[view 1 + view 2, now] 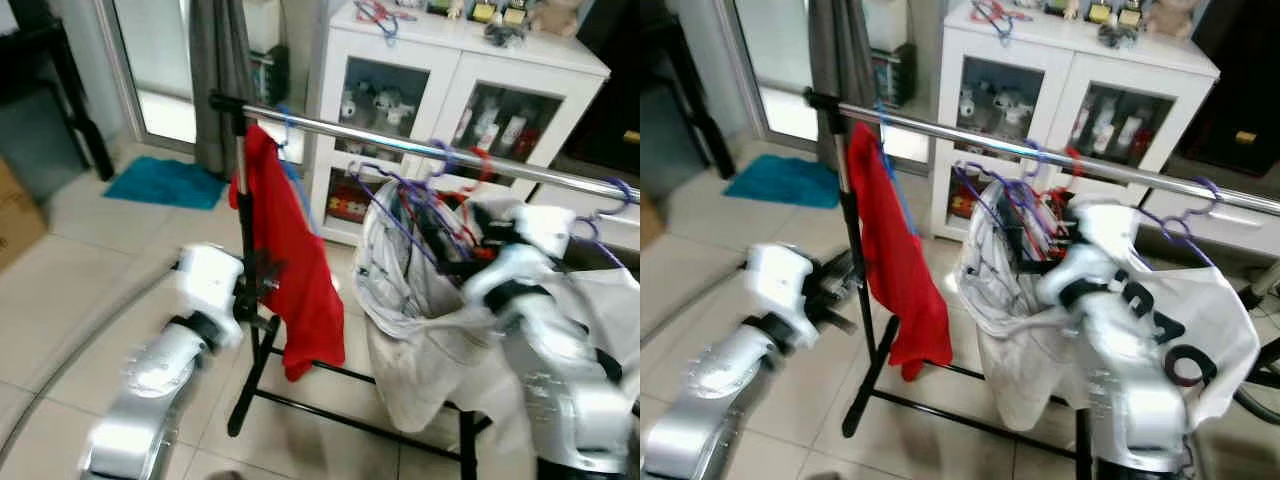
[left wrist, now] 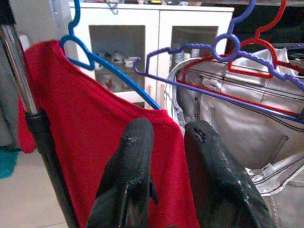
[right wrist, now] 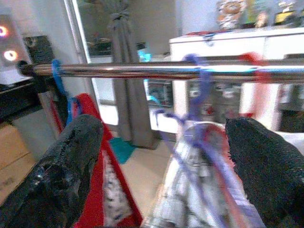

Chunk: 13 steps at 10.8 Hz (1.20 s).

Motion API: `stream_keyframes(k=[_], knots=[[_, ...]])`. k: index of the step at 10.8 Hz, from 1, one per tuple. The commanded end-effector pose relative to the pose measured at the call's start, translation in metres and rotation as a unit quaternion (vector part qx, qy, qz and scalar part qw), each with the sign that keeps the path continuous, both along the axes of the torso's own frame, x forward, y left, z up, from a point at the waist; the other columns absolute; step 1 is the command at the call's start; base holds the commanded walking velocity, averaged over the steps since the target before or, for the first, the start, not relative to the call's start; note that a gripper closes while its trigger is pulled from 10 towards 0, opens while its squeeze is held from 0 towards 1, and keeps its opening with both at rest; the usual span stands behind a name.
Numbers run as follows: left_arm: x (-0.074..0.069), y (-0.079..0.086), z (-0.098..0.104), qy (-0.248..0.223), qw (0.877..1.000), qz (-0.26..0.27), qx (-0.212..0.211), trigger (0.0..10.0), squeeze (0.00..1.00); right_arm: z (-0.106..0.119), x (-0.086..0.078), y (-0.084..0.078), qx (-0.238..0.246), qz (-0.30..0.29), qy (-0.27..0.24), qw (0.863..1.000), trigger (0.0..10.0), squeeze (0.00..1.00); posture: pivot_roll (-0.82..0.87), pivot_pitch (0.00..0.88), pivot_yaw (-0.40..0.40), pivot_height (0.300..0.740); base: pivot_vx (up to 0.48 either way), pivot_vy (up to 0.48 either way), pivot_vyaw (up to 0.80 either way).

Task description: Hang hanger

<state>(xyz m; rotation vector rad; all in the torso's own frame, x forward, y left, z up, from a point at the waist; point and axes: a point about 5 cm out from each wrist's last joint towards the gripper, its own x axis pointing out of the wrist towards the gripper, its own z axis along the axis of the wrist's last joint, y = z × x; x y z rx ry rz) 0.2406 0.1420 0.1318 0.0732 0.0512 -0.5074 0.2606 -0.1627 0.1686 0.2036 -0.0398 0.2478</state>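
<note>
A chrome rail (image 1: 400,140) on a black rack carries a red shirt (image 1: 295,260) on a blue hanger (image 2: 80,52) at its left end. Toward the middle, a purple hanger (image 2: 190,50) and a red hanger (image 2: 256,47) hold a pale grey garment (image 1: 400,290). My left gripper (image 2: 169,127) is low beside the rack post, just in front of the red shirt, open with nothing between its fingers. My right gripper (image 3: 164,126) is spread wide open just below the rail, facing the purple hanger's hook.
A white glass-door cabinet (image 1: 450,80) stands behind the rack. Another purple hanger (image 1: 1175,225) with a white printed shirt hangs at the rail's right. A teal mat (image 1: 165,183) and grey curtain (image 1: 220,70) are at the back left, a cardboard box (image 1: 15,215) at far left.
</note>
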Motion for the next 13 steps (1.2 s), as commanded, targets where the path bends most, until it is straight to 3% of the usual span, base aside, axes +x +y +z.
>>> stream_keyframes(k=[1, 3, 5, 6, 8, 9, 10, 11, 12, 13], knots=[[0.002, 0.005, 0.002, -0.007, 1.0, 0.005, 0.01, 10.0, 0.0, 0.004, 0.002, 0.006, 0.0, 0.009, -0.008, 1.0, 10.0, 1.0, 0.07, 0.0, -0.078, 0.74, 0.0, -0.259, 0.0], [0.003, 0.005, 0.003, -0.008, 1.0, 0.003, 0.012, 10.0, 0.0, 0.003, 0.002, 0.006, -0.01, 0.001, -0.011, 1.0, 10.0, 1.0, 0.07, 0.0, -0.075, 0.74, 0.0, -0.242, 0.0], [0.004, 0.005, 0.0, 0.007, 1.0, -0.017, 0.017, 10.0, 0.0, 0.0, 0.007, 0.009, -0.057, 0.002, 0.009, 0.998, 10.0, 1.0, 0.06, 0.0, -0.066, 0.74, 0.0, 0.0, 0.0], [0.002, 0.003, 0.0, 0.012, 0.998, -0.049, 0.025, 10.0, 0.0, -0.001, 0.013, 0.014, -0.072, 0.008, 0.029, 0.997, 10.0, 0.0, 0.06, 0.0, -0.063, 0.74, 0.0, 0.0, 0.0], [-0.002, 0.002, 0.001, 0.024, 0.995, -0.096, 0.023, 10.0, 0.0, 0.001, 0.033, 0.024, -0.084, 0.0, 0.071, 0.994, 10.0, 0.0, 0.06, 0.0, -0.057, 0.74, 0.0, 0.0, 0.0], [-0.002, 0.003, 0.001, 0.027, 0.994, -0.105, 0.033, 10.0, 0.0, 0.001, 0.049, 0.024, -0.063, -0.042, 0.096, 0.992, 10.0, 0.0, 0.06, 0.0, -0.055, 0.74, 0.0, 0.0, 0.0], [-0.002, 0.001, 0.002, 0.028, 0.992, -0.119, 0.036, 10.0, 0.0, 0.006, 0.062, 0.024, -0.074, -0.044, 0.089, 0.992, 10.0, 0.0, 0.07, 0.0, -0.055, 0.74, 0.0, 0.0, 0.0], [-0.002, 0.0, 0.003, 0.028, 0.991, -0.127, 0.037, 10.0, 0.0, 0.008, 0.069, 0.021, -0.086, -0.05, 0.087, 0.991, 10.0, 0.0, 0.07, 0.0, -0.057, 0.74, 0.0, 0.0, 0.0], [-0.003, -0.001, 0.005, 0.029, 0.989, -0.14, 0.037, 10.0, 0.0, 0.015, 0.082, 0.002, -0.076, -0.064, 0.094, 0.991, 10.0, 0.0, 0.08, 0.0, -0.066, 0.74, 0.0, 0.0, 0.0], [-0.004, -0.001, 0.005, 0.031, 0.989, -0.143, 0.037, 10.0, 0.0, 0.019, 0.085, -0.005, -0.073, -0.064, 0.092, 0.991, 10.0, 0.0, 0.08, 0.0, -0.07, 0.74, 0.0, 0.0, 0.0]])
